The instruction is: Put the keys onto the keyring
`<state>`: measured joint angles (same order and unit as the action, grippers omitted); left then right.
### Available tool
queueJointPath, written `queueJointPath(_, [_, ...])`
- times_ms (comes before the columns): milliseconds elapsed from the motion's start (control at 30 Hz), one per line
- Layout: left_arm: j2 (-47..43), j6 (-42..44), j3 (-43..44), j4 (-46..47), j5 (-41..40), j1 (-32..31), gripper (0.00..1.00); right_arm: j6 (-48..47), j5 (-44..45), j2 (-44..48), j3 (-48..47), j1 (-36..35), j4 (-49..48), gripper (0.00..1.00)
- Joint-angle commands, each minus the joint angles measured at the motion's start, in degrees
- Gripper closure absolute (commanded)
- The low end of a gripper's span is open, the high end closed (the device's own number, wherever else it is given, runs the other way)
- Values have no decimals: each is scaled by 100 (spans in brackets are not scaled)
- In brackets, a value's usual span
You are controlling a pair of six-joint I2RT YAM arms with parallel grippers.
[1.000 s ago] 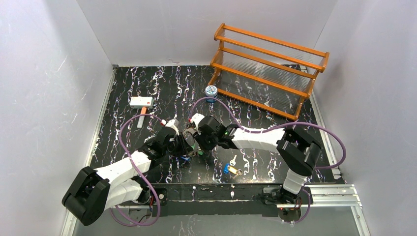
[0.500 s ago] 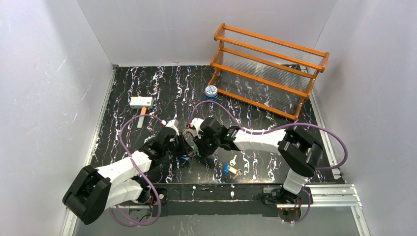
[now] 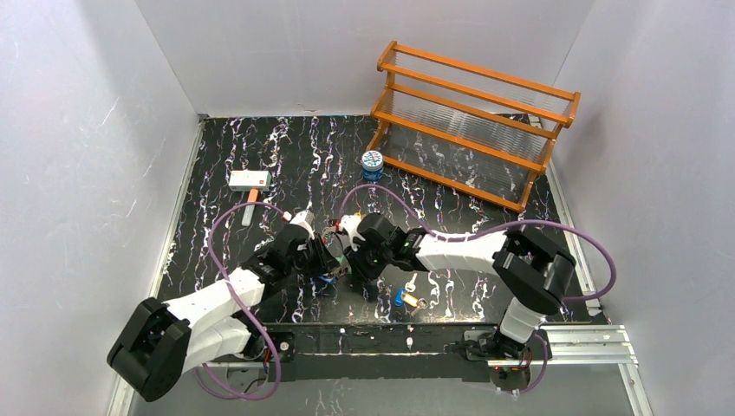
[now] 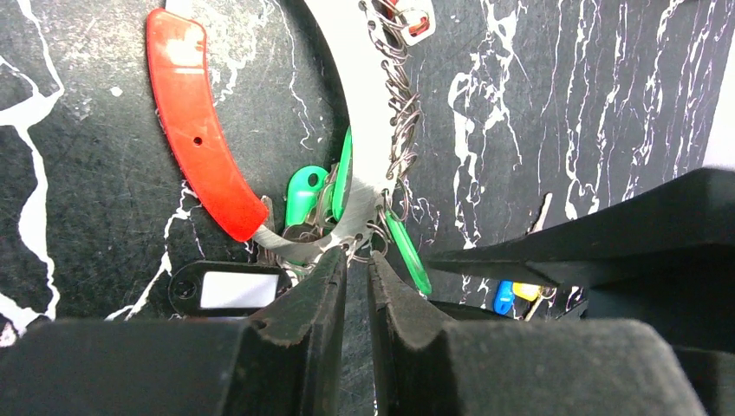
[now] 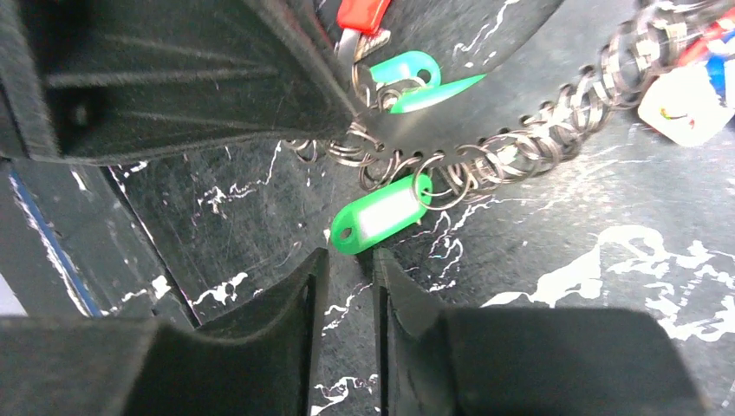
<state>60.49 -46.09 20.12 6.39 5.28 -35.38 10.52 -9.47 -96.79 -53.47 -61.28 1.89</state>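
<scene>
Marbled table [image 3: 286, 147]: one keyring [image 4: 364, 104], one rack [image 3: 472, 95]

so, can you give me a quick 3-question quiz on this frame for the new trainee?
1. Multiple choice: what is the left gripper clamped on? A a loose key; B the keyring; C nothing.
2. True or false: every key is already on the keyring.
3. Fill in: the plastic tag just past the right gripper is coloured ____.

Key
1. B. The fingers pinch the edge of the ring's band.
2. False. The blue and gold keys lie loose on the table near the right arm.
3. Green. The jaws stand slightly apart with nothing between them.
</scene>
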Motion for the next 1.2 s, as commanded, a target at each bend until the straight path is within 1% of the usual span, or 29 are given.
queueJointPath(0, [-239, 156, 94, -337, -153, -13, 85, 102, 146, 507, 19, 141, -466, 61])
queueJointPath(67, [-248, 160, 97, -328, -185, -13, 85, 36, 103, 477, -87, 143, -416, 51])
queueJointPath(133, [-213, 171, 118, -323, -176, -13, 85, -5, 33, 380, -215, 142, -323, 45])
queueJointPath(267, [-103, 179, 168, -298, -118, -9, 85, -20, -7, 82, -419, 143, -198, 42])
queueJointPath(333, [-69, 186, 159, -254, -136, -9, 85, -32, 48, -144, -523, 135, 31, 42])
queueJointPath(367, [-58, 180, 167, -252, -128, -13, 85, -39, 63, -176, -546, 129, 74, 44])
queueJointPath(467, [-31, 187, 169, -244, -115, -13, 85, -25, 86, -181, -505, 108, 129, 59])
queueJointPath(600, [4, 202, 159, -219, -132, -13, 85, -16, 87, -89, -322, 99, 177, 72])
queueJointPath(700, [24, 192, 169, -217, -121, -13, 85, -9, 80, 43, -180, 105, 273, 86])
queueJointPath(767, [33, 196, 140, -186, -128, -13, 85, -3, 45, 143, -87, 95, 287, 91])
queueJointPath(967, [47, 194, 150, -166, -97, -13, 85, 113, -42, 336, 185, 66, 384, 92])
queueJointPath(1067, [25, 202, 146, -171, -134, -12, 84, 110, 151, 418, 324, 70, 467, 91])
queueJointPath(1100, [24, 209, 154, -173, -133, -13, 85, 98, 228, 442, 340, 72, 510, 89])
queueJointPath(1167, [33, 212, 179, -188, -119, -13, 85, 92, 327, 493, 330, 71, 560, 81])
